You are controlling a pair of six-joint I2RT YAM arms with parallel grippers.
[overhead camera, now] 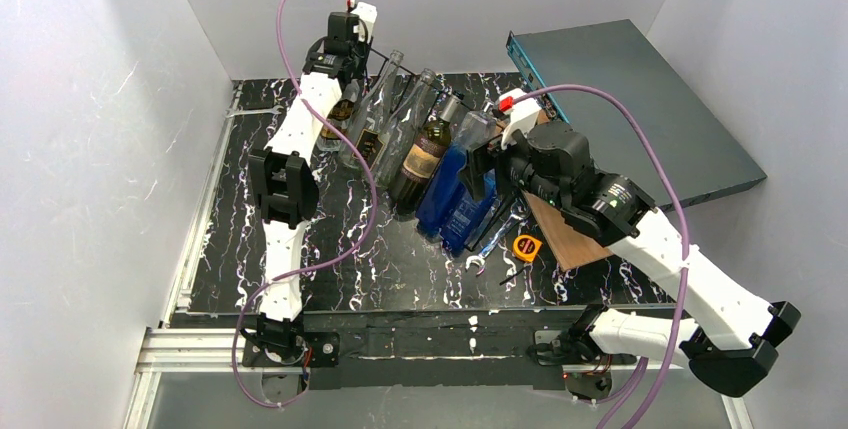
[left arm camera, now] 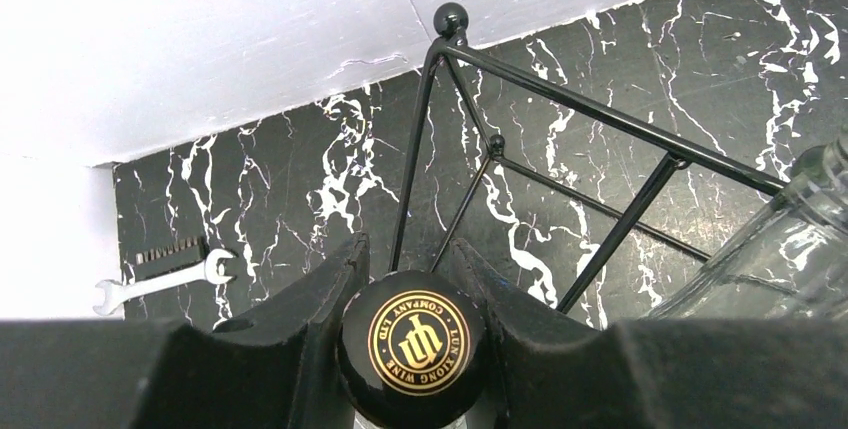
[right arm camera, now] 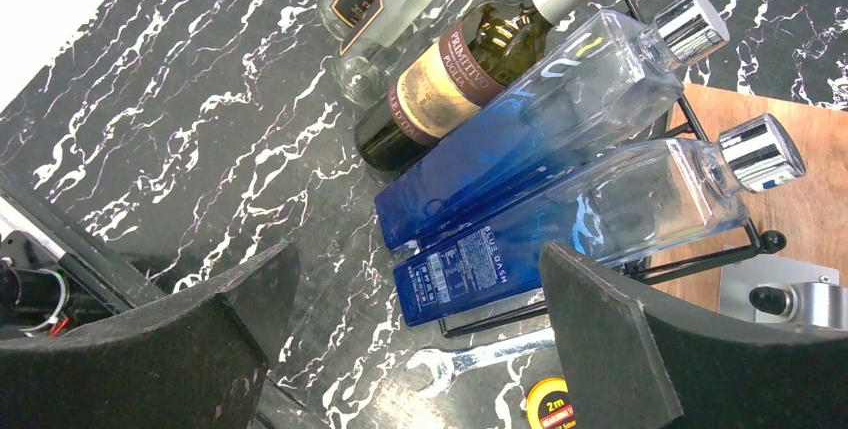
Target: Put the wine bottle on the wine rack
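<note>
The black wire wine rack (overhead camera: pixel 380 53) stands at the back middle of the table with several bottles leaning in its slots. My left gripper (overhead camera: pixel 345 57) is at the rack's far left end, shut on the black gold-logo cap (left arm camera: pixel 418 341) of a clear wine bottle (overhead camera: pixel 341 114). The rack's end frame (left arm camera: pixel 600 119) is just beyond the fingers. My right gripper (overhead camera: pixel 492 164) hangs open and empty over the rack's right end. Its wrist view shows two blue bottles (right arm camera: pixel 530 129), a dark labelled bottle (right arm camera: pixel 450 79) and the rack wire (right arm camera: pixel 690 264).
A clear bottle (left arm camera: pixel 780 249) lies right of the held cap. A wrench (left arm camera: pixel 165 282) and a bit set (left arm camera: pixel 170 252) lie at the far left. Another wrench (right arm camera: pixel 480 354), a tape measure (overhead camera: pixel 526 246), a wooden board (overhead camera: pixel 565 234) and a grey case (overhead camera: pixel 640 99) are at the right.
</note>
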